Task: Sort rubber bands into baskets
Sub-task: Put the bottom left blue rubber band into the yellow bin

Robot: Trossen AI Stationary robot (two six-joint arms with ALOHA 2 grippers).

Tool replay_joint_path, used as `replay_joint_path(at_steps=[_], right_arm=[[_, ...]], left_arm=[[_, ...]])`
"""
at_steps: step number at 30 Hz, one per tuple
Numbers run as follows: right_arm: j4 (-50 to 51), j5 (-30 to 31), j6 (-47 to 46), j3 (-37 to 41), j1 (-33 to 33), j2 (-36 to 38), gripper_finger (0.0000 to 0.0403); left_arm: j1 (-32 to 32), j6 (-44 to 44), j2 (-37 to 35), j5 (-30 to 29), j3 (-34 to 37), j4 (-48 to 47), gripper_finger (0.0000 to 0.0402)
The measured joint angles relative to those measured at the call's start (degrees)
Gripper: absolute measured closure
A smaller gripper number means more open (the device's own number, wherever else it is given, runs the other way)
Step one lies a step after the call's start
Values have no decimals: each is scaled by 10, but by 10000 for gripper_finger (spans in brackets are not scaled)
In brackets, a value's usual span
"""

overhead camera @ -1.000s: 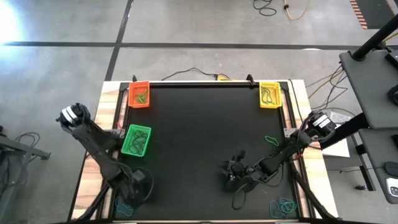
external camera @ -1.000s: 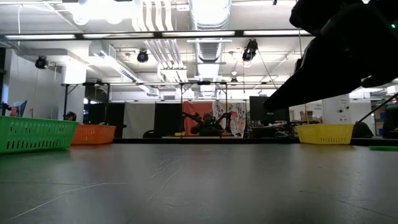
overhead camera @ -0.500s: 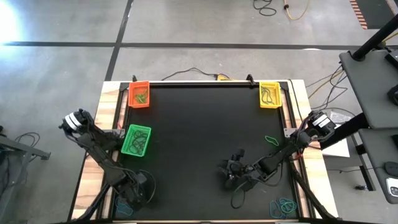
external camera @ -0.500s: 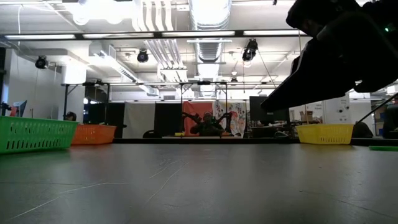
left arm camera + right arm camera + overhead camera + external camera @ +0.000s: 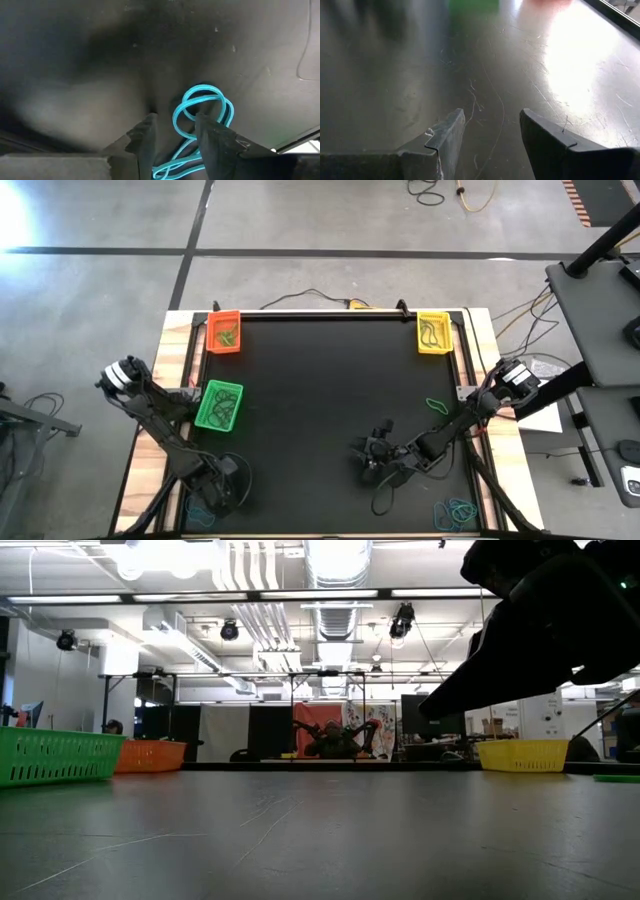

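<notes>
**Left hand low over blue bands**

High view: left hand [image 5: 222,485] at desk [image 5: 320,400] near corner; right hand [image 5: 372,457] mid-desk, released.

Left wrist view: blue rubber bands [image 5: 200,117] between parted fingers [image 5: 142,140], perhaps ungrasped.

Low view: baskets [image 5: 55,755] upright, apart.

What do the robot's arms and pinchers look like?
Both arms are thin, dark and jointed, each with a pale round part at its outer bend. The left gripper and right gripper each have two flat, dark fingers with squared tips. Black cables run along the right arm.
</notes>
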State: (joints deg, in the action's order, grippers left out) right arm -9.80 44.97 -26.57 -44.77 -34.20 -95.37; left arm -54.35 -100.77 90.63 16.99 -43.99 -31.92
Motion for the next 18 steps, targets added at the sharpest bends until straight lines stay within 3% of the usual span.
replay_joint_path(at_steps=[4,10,13,18], right_arm=[[0,0,1,0,0,0,216],[0,0,2,0,0,0,216],[0,0,2,0,0,0,216],[0,0,2,0,0,0,216]], left_arm=[[0,12,8,24,-3,0,309],[0,29,7,26,-13,0,391],[0,45,6,11,-23,-7,395],[11,109,3,-66,-88,-74,401]])
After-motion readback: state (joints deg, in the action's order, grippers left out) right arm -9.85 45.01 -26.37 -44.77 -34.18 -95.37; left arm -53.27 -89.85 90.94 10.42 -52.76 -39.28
